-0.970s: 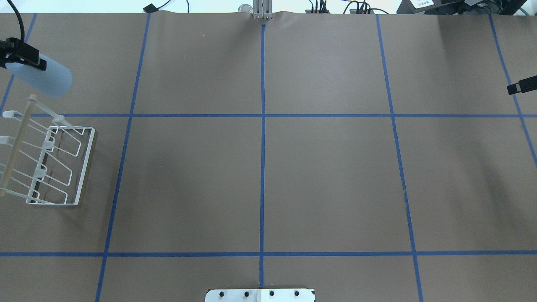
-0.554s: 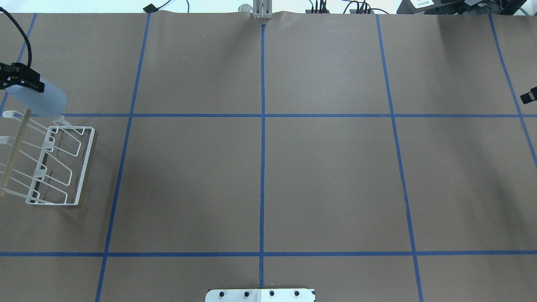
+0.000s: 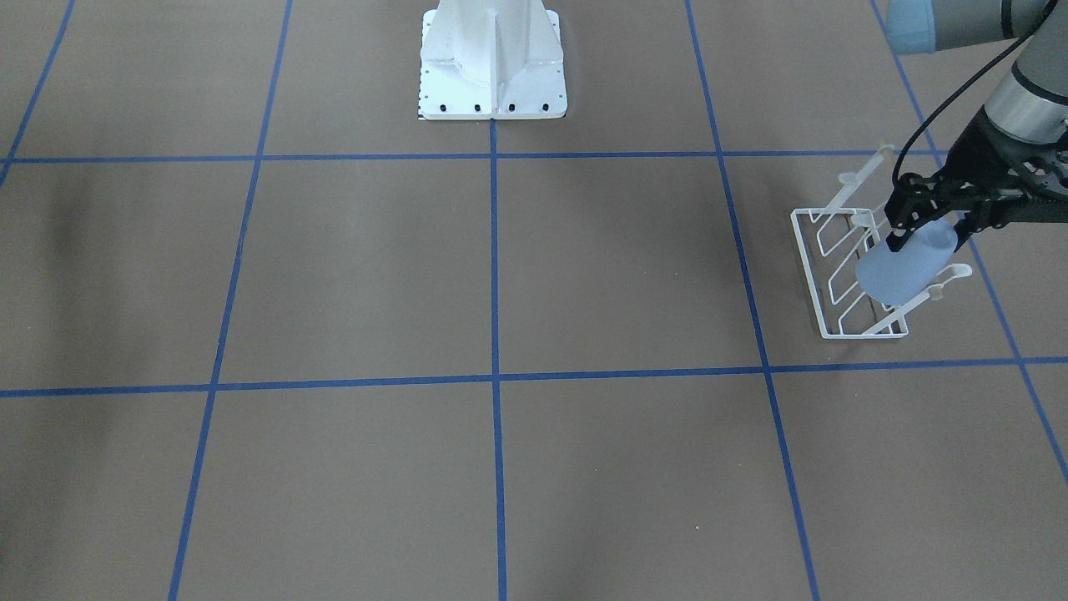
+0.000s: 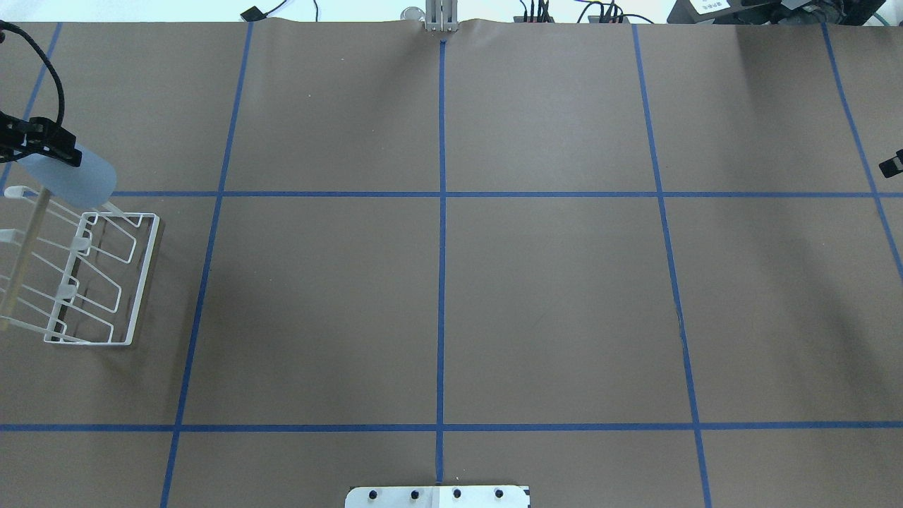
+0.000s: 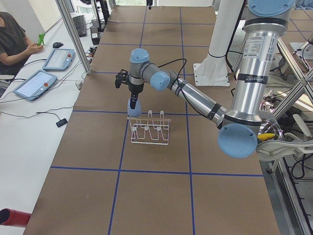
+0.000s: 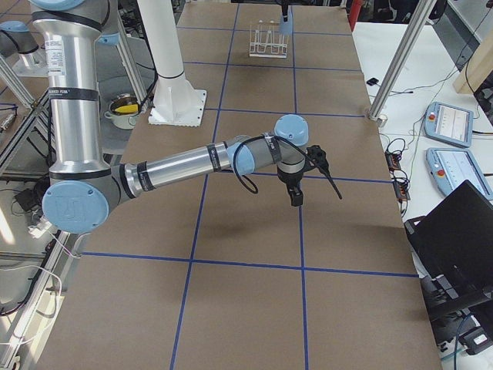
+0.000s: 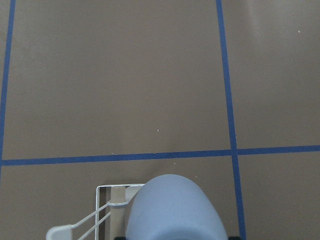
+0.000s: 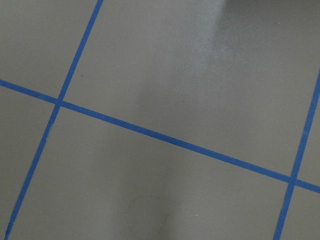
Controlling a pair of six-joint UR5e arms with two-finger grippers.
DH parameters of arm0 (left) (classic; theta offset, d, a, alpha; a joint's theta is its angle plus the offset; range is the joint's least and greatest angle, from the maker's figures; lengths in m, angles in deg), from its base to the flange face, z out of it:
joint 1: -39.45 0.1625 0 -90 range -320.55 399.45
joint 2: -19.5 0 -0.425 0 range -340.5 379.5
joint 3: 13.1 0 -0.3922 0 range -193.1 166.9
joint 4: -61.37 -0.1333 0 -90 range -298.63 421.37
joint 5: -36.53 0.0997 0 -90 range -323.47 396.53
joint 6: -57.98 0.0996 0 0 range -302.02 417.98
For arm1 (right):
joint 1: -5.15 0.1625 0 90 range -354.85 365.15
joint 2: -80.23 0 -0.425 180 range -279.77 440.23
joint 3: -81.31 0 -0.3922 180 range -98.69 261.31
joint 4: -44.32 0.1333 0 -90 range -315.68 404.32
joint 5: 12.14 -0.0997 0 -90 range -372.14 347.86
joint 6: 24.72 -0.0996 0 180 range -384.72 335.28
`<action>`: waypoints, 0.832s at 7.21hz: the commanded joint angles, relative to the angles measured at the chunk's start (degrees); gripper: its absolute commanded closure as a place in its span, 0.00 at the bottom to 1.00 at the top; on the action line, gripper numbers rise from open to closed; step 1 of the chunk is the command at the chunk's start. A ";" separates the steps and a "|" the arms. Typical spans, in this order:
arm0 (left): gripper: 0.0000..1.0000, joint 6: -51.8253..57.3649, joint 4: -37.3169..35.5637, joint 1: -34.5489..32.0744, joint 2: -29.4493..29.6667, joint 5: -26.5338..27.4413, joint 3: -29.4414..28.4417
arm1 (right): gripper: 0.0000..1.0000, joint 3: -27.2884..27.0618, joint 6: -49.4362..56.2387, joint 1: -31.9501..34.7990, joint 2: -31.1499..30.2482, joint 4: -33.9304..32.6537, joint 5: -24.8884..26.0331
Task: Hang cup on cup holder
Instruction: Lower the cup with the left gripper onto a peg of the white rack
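My left gripper (image 4: pixel 37 141) is shut on the narrow base end of the pale blue cup (image 4: pixel 70 178). It holds the cup tilted, rim down, over the far end of the white wire cup holder (image 4: pixel 144 271) at the table's left edge. In the front view the cup (image 3: pixel 901 269) overlaps the end pegs of the holder (image 3: pixel 806 267), with a peg tip showing beside it. I cannot tell whether a peg is inside the cup. The left wrist view shows the cup (image 7: pixel 172 210) above a rack corner (image 7: pixel 107 189). Only a tip of my right gripper (image 4: pixel 891 164) shows at the right edge; I cannot tell its state.
The holder's tan wooden bar (image 4: pixel 21 250) runs along its outer side. The robot's base pedestal (image 3: pixel 492 67) stands at the table's near edge. Blue tape lines (image 4: pixel 441 212) grid the brown table. An operator (image 5: pixel 14 39) sits by tablets beyond the far edge.
My left gripper has carried the cup down and toward the holder, so the cup now overlaps its far end. My right gripper has drawn back toward the right edge.
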 commanded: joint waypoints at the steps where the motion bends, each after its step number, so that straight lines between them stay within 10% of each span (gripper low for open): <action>1: 1.00 0.05 0.02 1.33 -0.23 0.12 -0.21 | 0.00 0.07 -0.06 0.00 0.01 -0.06 -0.14; 5: 1.00 0.05 0.19 3.36 -0.14 0.30 -1.62 | 0.00 -0.01 -0.06 0.00 0.10 -0.06 -0.14; 6: 0.85 0.06 0.54 3.79 -0.14 0.30 -2.49 | 0.00 -0.10 -0.41 0.00 0.01 -0.06 -0.14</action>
